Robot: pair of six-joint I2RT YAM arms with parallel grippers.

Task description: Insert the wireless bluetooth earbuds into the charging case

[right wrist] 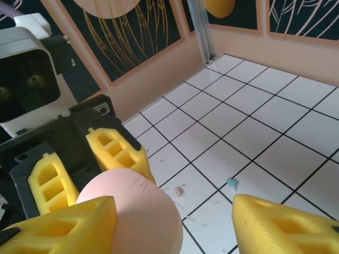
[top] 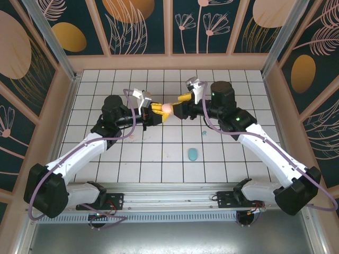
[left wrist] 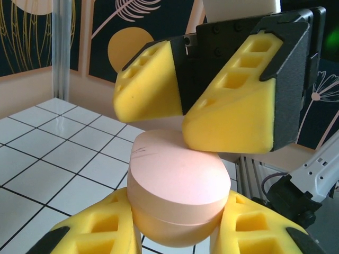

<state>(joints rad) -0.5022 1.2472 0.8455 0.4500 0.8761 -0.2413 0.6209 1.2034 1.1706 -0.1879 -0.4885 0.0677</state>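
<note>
Left tool (left wrist: 177, 233) clamps pink case (left wrist: 177, 174) — right tool (right wrist: 175, 217) gapes.

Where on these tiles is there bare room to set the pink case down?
Free: far tile rows along the back wall, and near middle tiles left of the teal case. Crowded: mid-floor, where the left tool and right tool meet at the pink case.
</note>
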